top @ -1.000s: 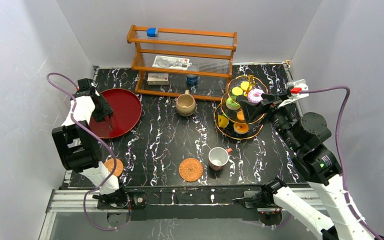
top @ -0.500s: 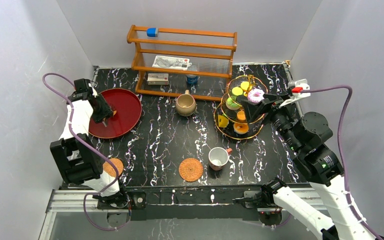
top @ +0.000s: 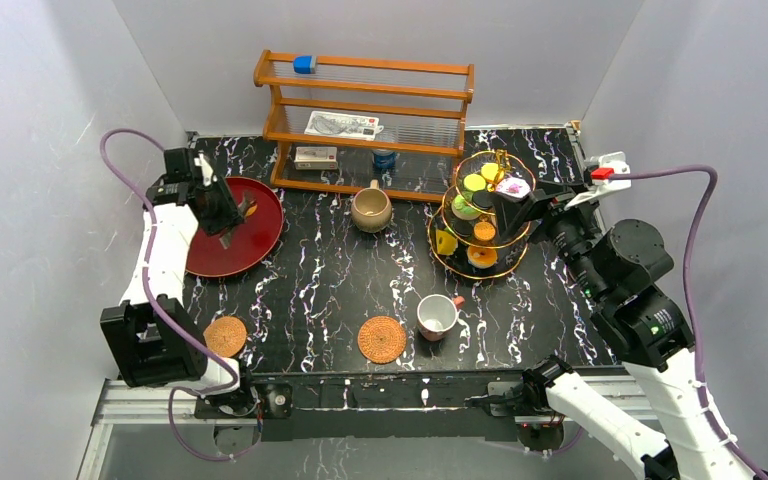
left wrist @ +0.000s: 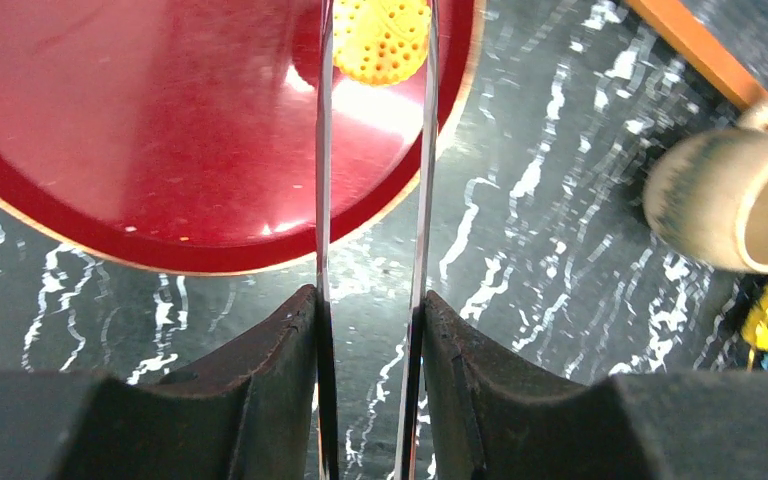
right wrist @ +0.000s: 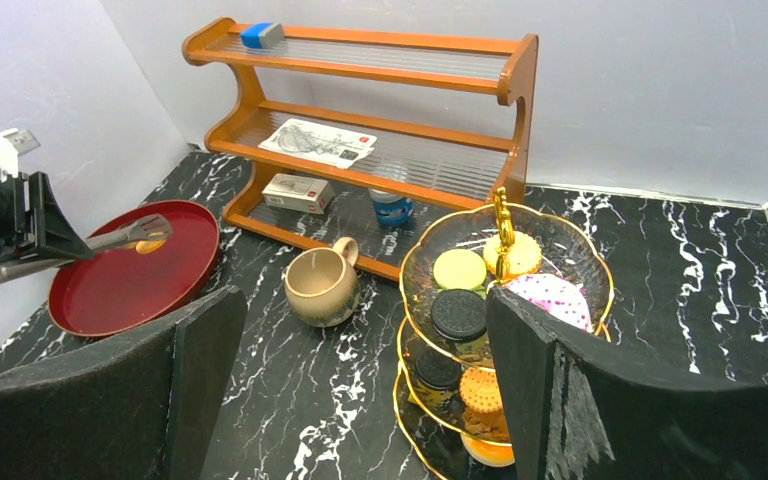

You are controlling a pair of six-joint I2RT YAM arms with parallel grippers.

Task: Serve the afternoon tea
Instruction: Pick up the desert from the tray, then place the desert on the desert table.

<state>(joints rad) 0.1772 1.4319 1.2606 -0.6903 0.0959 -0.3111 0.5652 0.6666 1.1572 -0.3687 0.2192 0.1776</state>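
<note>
My left gripper (top: 216, 200) (left wrist: 370, 300) is shut on a pair of metal tongs (left wrist: 324, 150). The tongs pinch a yellow-orange dotted biscuit (left wrist: 380, 40) (right wrist: 149, 244) over the right part of the red tray (top: 260, 238) (left wrist: 160, 130). The gold-rimmed tiered glass stand (top: 476, 274) (right wrist: 405, 300) carries several toy pastries, among them a pink doughnut (right wrist: 550, 295). My right gripper (top: 516, 208) (right wrist: 360, 390) stands open beside the stand's top tier, holding nothing. The tan mug (top: 370, 210) (right wrist: 320, 285) stands mid-table. The white red-handled cup (top: 437, 316) sits near a woven coaster (top: 382, 339); a second coaster (top: 225, 335) lies front left.
The wooden rack (top: 365, 110) with boxes and a can lines the back edge, just behind the mug and the stand. White walls close in the table on three sides. The left arm's purple cable (top: 125, 140) loops beside the tray.
The left gripper has risen from the tray and swung toward the back right, with the biscuit now held in the tongs. The right gripper has drawn back a little from the stand.
</note>
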